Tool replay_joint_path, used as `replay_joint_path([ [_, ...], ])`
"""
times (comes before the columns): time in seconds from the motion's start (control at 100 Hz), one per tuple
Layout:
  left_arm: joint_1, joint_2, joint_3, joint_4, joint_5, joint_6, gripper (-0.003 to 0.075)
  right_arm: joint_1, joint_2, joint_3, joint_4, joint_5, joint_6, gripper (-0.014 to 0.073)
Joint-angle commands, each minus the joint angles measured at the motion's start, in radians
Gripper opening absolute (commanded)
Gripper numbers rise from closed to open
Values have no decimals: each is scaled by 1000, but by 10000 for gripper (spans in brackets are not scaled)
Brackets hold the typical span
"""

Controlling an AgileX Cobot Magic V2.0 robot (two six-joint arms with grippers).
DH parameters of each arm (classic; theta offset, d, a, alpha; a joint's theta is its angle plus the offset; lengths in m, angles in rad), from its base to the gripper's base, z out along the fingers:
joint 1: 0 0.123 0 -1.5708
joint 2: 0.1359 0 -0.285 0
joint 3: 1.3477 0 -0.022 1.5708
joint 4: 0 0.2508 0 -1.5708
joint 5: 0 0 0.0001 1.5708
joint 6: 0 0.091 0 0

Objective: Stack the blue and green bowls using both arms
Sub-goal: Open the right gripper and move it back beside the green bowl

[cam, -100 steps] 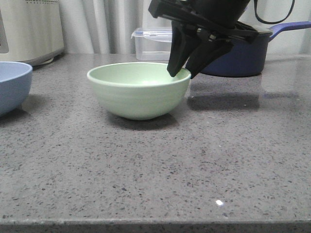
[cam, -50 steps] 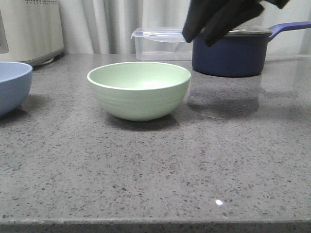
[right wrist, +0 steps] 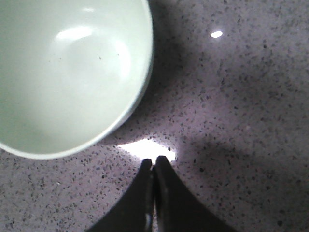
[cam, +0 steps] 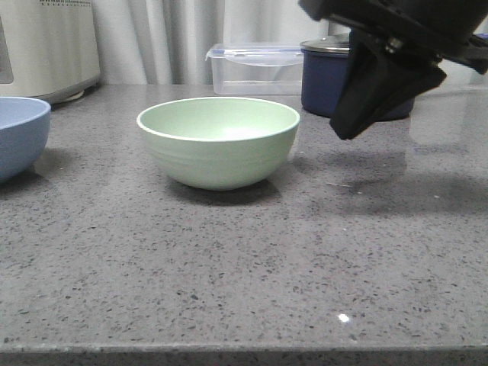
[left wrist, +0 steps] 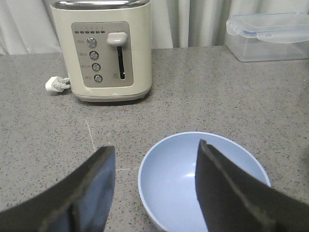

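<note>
My right end effector (cam: 345,130) is pinched shut with nothing in it, hanging above the worktop (cam: 252,267) just to the right of the green bowl (cam: 219,142) and not touching it. That bowl sits upright and empty mid-worktop. My left end effector (left wrist: 154,193) is partly open, hovering over the blue bowl (left wrist: 203,179), which sits off to the left near the toaster (left wrist: 102,48).

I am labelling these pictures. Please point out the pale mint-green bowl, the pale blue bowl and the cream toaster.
Pale mint-green matte bowl (cam: 218,156): front view, on its ridged outer wall.
Pale periwinkle-blue matte bowl (left wrist: 186,176): left wrist view, on its inner floor.
Cream toaster (left wrist: 104,53): left wrist view, on its control panel.
</note>
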Motion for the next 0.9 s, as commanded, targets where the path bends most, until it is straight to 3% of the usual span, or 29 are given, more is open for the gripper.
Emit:
replay_joint_path([
  [0.0, 3, 6, -34, -13, -82, 1, 365, 7, -38, -11, 19, -53, -16, -81],
  [0.89, 3, 6, -34, -13, -85, 1, 365, 56, 66, 5, 62, -197, -19, -81],
])
